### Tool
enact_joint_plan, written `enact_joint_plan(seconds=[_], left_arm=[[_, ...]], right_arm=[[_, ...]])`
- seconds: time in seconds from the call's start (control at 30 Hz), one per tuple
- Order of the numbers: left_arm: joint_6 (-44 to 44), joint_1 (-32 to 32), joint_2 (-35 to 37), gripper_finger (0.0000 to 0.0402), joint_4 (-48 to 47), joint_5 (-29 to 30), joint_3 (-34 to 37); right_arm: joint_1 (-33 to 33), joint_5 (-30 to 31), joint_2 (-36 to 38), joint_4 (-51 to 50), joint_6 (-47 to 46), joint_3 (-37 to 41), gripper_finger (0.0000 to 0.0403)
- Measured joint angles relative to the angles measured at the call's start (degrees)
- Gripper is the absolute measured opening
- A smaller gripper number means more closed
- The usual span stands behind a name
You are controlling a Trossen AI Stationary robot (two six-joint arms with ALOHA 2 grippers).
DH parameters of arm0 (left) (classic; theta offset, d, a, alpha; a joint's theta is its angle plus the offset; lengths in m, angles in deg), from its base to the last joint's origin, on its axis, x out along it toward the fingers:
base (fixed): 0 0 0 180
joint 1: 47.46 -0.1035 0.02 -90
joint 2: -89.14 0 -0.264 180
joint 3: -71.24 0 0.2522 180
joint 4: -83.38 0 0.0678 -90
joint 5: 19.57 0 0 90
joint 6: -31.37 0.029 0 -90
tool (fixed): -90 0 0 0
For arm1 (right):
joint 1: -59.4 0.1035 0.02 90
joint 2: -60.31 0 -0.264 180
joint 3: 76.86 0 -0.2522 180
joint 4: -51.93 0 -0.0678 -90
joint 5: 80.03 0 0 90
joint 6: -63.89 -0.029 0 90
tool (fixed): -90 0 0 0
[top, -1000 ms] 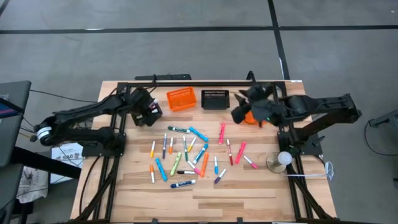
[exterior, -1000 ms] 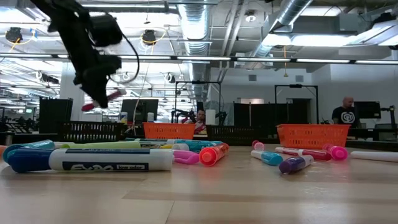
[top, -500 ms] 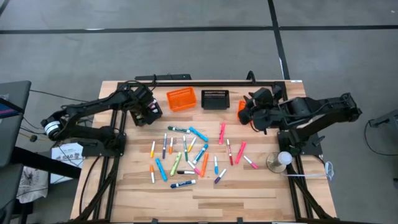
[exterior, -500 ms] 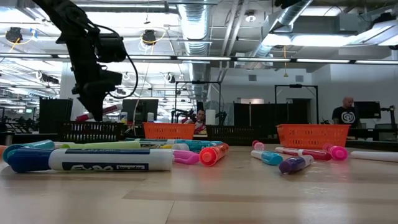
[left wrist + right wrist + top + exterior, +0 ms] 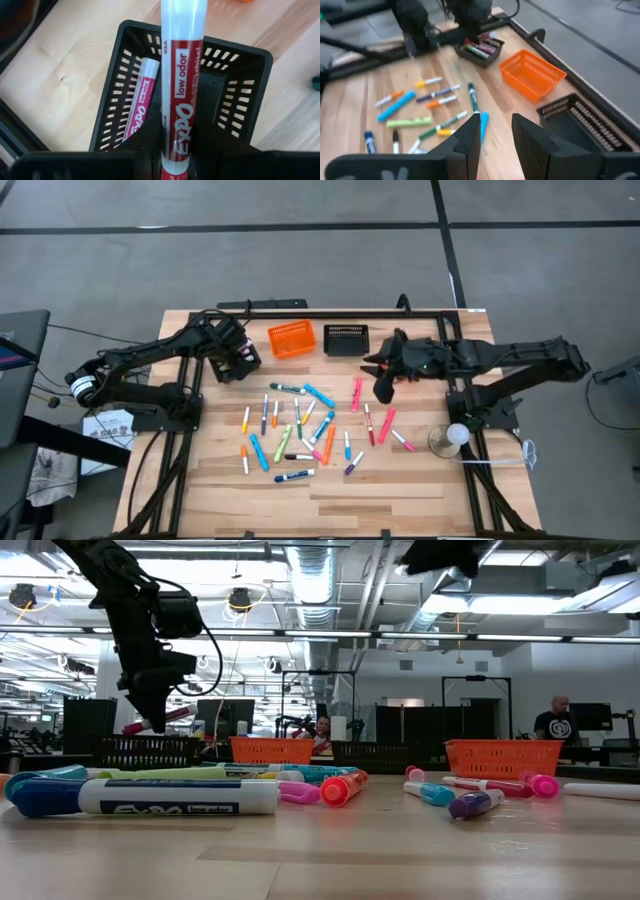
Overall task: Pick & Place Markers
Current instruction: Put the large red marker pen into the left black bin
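Several markers (image 5: 300, 425) in many colours lie scattered on the middle of the wooden table. My left gripper (image 5: 238, 358) hangs at the far left over a black mesh basket (image 5: 240, 80), shut on a red marker (image 5: 182, 95). A pink marker (image 5: 140, 95) lies inside that basket. My right gripper (image 5: 383, 383) is open and holds nothing. It hovers right of centre, above the table beyond the scattered markers, and its two fingers (image 5: 470, 137) stand apart with nothing between them. My left gripper pinches the red marker between its two fingers near one end of the barrel (image 5: 175, 152). The fingers come from above, slanting down, and lie across the marker. The marker (image 5: 160, 721) sticks out sideways, slightly tilted, lifted clear above the black basket.
An orange basket (image 5: 291, 338) and a second black basket (image 5: 346, 339) stand at the far edge, and another orange basket (image 5: 503, 757) stands on the right. A small white ball on a stand (image 5: 455, 436) sits near the right edge. People show in the room behind (image 5: 553, 722).
My left gripper has sunk a little toward the black basket, with the red marker still in its hold. My right gripper has left the right-hand orange basket, come down and swung toward the scattered markers, turning as it went.
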Motion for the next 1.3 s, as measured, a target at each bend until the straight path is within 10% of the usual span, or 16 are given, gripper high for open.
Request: enact_joint_plan(seconds=[0.4, 1.0, 1.3], left_arm=[[1.27, -2.31, -0.63, 0.008, -0.1, -0.01, 0.0], [1.53, -2.32, -11.02, 0.0083, -0.22, -1.05, -0.02], [1.49, -2.32, -10.93, 0.0148, -0.2, -1.05, -0.02]], right_arm=[[-4.74, -11.42, 10.07, 24.93, 0.04, 19.14, 0.0102], [-4.66, -11.61, 14.11, 29.23, -3.46, 27.13, 0.0102], [-5.11, -12.49, 14.15, 29.83, -3.45, 27.13, 0.0102]])
